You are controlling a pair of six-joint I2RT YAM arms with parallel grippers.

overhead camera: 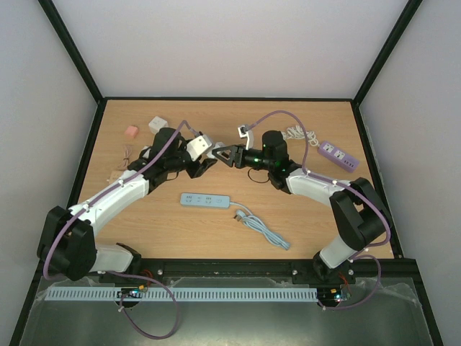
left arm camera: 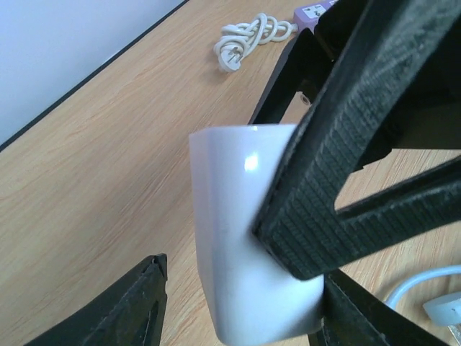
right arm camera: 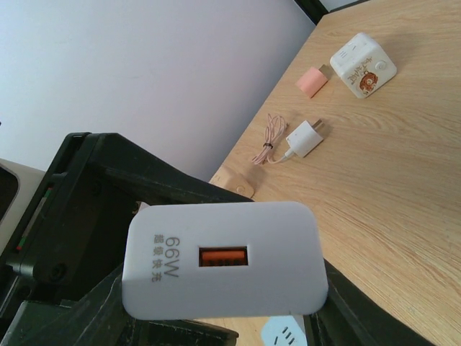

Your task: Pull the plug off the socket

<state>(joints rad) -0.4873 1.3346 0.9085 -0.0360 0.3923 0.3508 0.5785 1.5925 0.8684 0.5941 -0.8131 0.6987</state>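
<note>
Gripping a white rounded plastic charger block (right arm camera: 223,259) with an orange USB port on its face, the right gripper (overhead camera: 225,156) has both fingers closed on the block's sides. The left gripper (left arm camera: 239,311) straddles the same block from the opposite end. One of its fingers sits against the plastic and the other shows a strip of wood in the gap, so those jaws are around the block but not clamped. One ribbed right finger lies across the block in the left wrist view.

The block is held above the wooden table (overhead camera: 302,216), mid-table, between the two arms. Its prongs and rear are hidden in every view, so it cannot be told whether a socket piece sits behind it.

Nearer the bases a light-blue plastic power strip (overhead camera: 205,200) lies flat with its grey-blue cord (overhead camera: 263,229) beside it; no plug shows in its outlets from above. Far right are a purple power strip (overhead camera: 338,155) and a white coiled cable (left arm camera: 252,36). Far left are a white cube socket with a cartoon print (right arm camera: 362,63), a small pink adapter (right arm camera: 312,81) and a small white plug on a pink cable (right arm camera: 306,138), all well apart from the grippers.

Progress, as judged: the charger is secured on one side only. If a socket is still attached, the left jaws must close fully and the arms must draw apart along the prongs. The separation itself is not confirmed
</note>
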